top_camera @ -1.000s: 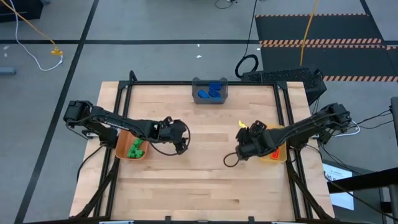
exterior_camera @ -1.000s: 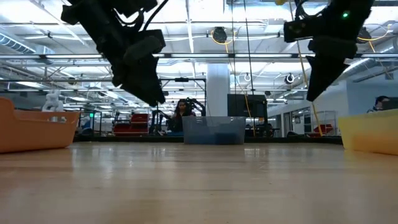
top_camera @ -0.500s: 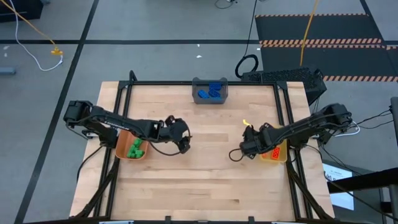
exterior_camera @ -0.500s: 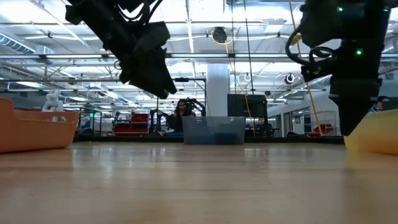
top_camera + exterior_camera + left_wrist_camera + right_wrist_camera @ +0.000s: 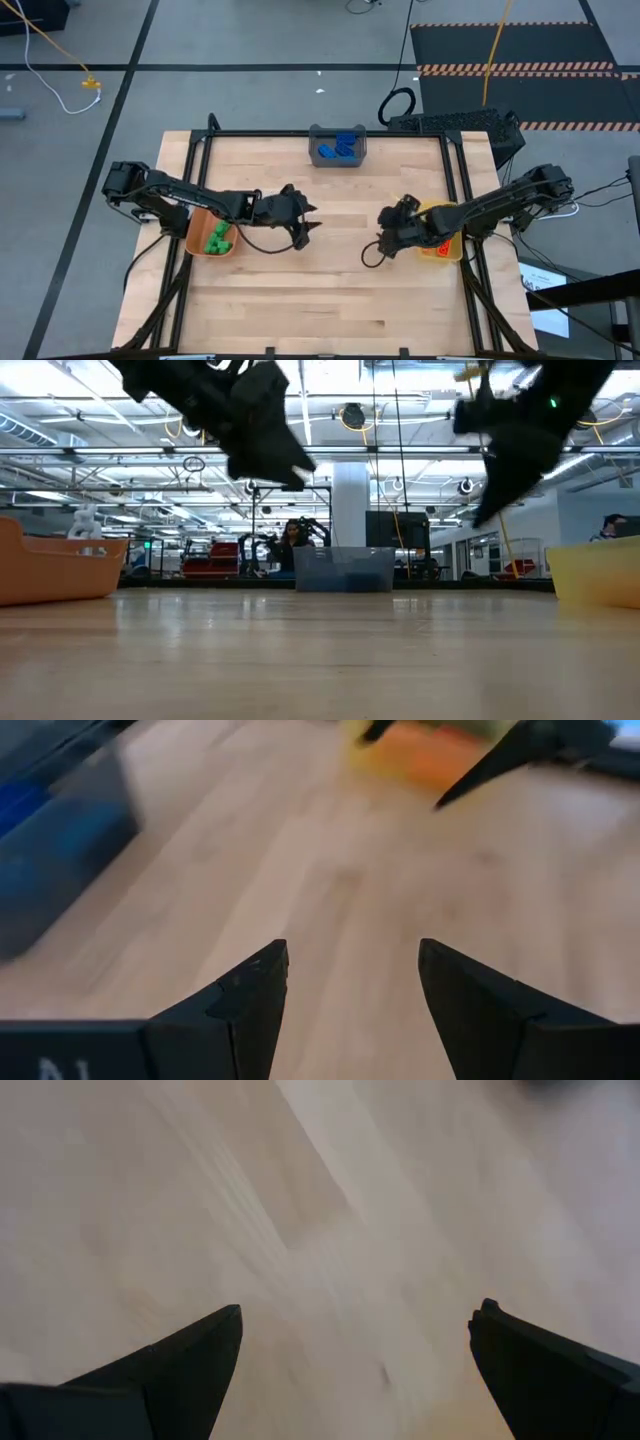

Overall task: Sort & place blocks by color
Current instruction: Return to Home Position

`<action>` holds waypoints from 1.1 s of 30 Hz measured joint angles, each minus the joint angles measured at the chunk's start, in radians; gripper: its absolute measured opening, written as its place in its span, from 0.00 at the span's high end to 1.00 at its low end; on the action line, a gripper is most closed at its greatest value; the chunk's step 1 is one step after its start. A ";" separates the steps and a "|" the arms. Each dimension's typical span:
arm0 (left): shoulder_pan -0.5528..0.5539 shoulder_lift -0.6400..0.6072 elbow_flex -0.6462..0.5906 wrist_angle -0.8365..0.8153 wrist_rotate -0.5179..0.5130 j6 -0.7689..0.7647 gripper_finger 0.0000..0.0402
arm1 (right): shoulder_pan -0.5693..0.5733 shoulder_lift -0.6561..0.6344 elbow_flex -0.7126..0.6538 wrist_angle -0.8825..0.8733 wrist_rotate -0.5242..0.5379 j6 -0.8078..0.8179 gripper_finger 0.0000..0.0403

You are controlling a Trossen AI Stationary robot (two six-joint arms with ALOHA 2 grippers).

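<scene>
No blocks lie loose on the table. Green blocks sit in the orange bin at the left. Blue blocks fill the grey bin at the far edge. Orange blocks lie in the yellow bin at the right. My left gripper hovers open above the table's middle, right of the orange bin, with nothing between its fingers. My right gripper hangs open over bare wood just left of the yellow bin, also with nothing in it.
The light wooden tabletop stretches bare between and in front of the two grippers. In the low view both grippers hang well above the surface. A black frame runs along the table's sides.
My left gripper has tipped its fingers up toward level and drifted a little toward the table's right, staying open. My right gripper swung down and toward the yellow bin, then came back toward the middle and tilted, also still open. Nothing on the table has moved.
</scene>
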 joint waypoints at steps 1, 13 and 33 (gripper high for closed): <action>0.010 0.000 0.000 0.032 0.036 0.020 0.44 | 0.000 -0.019 0.000 0.054 0.015 -0.040 0.07; 0.075 -0.069 -0.002 0.175 0.299 0.140 0.53 | 0.021 -0.270 -0.069 0.395 -0.003 -0.338 0.26; -0.007 -0.653 -0.537 0.306 0.242 0.101 0.99 | 0.085 -0.821 -0.508 0.619 -0.080 -0.383 0.99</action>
